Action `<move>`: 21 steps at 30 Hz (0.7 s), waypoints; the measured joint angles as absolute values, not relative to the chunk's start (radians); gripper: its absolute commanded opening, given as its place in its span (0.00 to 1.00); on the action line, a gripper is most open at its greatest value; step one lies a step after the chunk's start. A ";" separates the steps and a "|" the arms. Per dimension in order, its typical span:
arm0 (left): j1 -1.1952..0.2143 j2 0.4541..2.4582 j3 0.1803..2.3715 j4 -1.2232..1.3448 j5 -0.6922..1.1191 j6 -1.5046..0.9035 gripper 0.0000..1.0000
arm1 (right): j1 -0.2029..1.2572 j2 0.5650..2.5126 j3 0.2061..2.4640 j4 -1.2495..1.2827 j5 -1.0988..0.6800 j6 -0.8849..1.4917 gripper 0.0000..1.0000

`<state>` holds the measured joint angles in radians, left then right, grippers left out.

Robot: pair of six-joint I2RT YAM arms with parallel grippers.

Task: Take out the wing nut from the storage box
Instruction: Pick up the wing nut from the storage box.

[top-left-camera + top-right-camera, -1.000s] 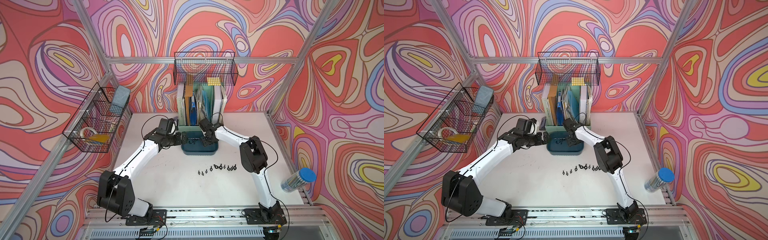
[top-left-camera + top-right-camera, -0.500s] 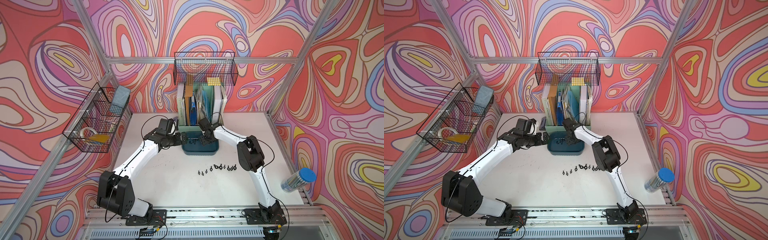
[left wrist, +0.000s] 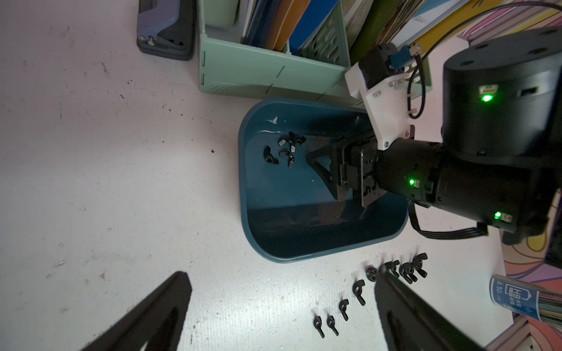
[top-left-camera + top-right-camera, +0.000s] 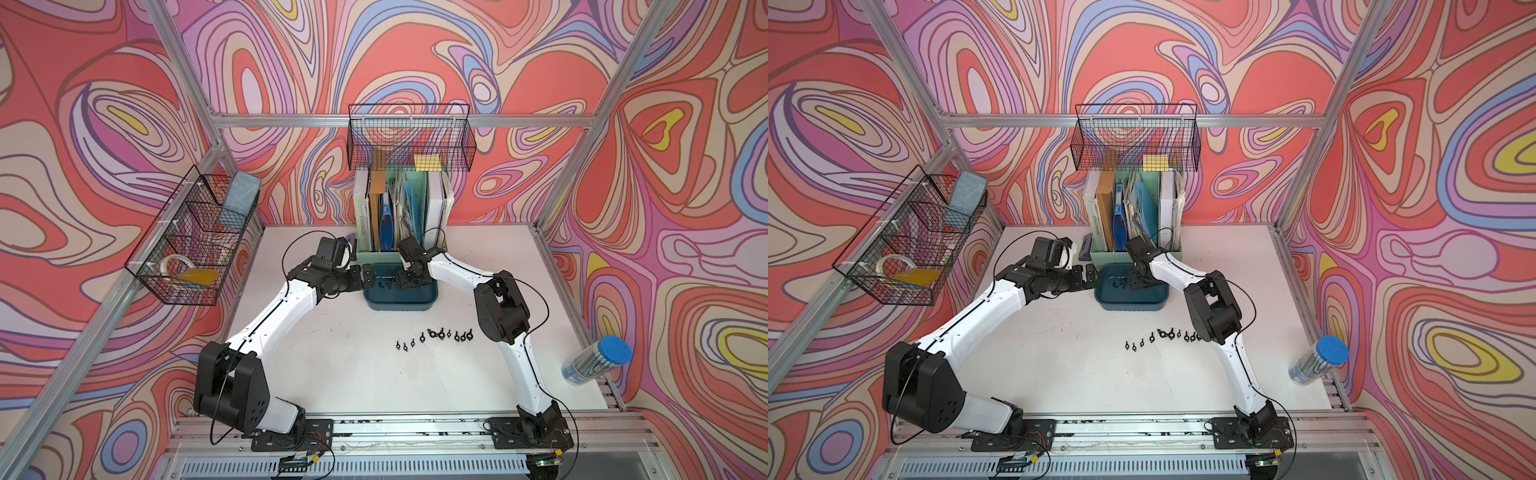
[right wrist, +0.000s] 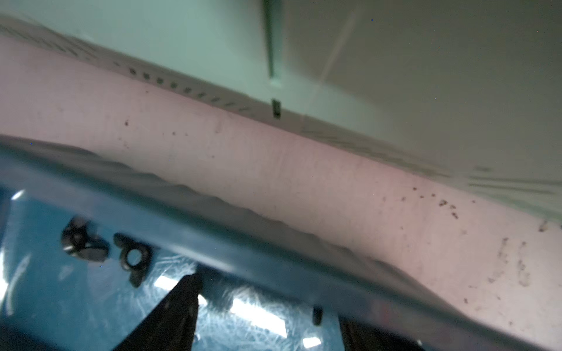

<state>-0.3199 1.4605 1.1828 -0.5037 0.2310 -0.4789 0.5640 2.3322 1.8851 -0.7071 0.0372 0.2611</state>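
Reading "HB 50", pencil tube, storage box

One storage box; two wire baskets; one file holder.

left pincer spread wide; right pincer parted.

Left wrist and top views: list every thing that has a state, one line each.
storage box, upright, open-topped
wing nuts in the box, loose, clustered, ungripped
wing nuts on the table, laid in a row (table)
left gripper, open, empty, beside the box
right gripper, open, empty, inside the box
file holder, upright, packed with folders
pencil tube, blue cap on, tilted
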 measured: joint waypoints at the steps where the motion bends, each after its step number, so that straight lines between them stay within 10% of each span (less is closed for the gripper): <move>1: -0.320 1.460 1.183 -0.504 0.231 -0.479 0.99 | 0.564 2.326 1.877 -0.702 0.021 0.274 0.70; 21: -0.319 1.460 1.183 -0.504 0.231 -0.479 0.99 | 0.573 2.313 1.911 -0.728 0.017 0.326 0.65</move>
<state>-0.3191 1.4605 1.1828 -0.5037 0.2310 -0.4789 0.5728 2.3131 1.9110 -0.7277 0.0166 0.3264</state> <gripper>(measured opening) 0.987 0.679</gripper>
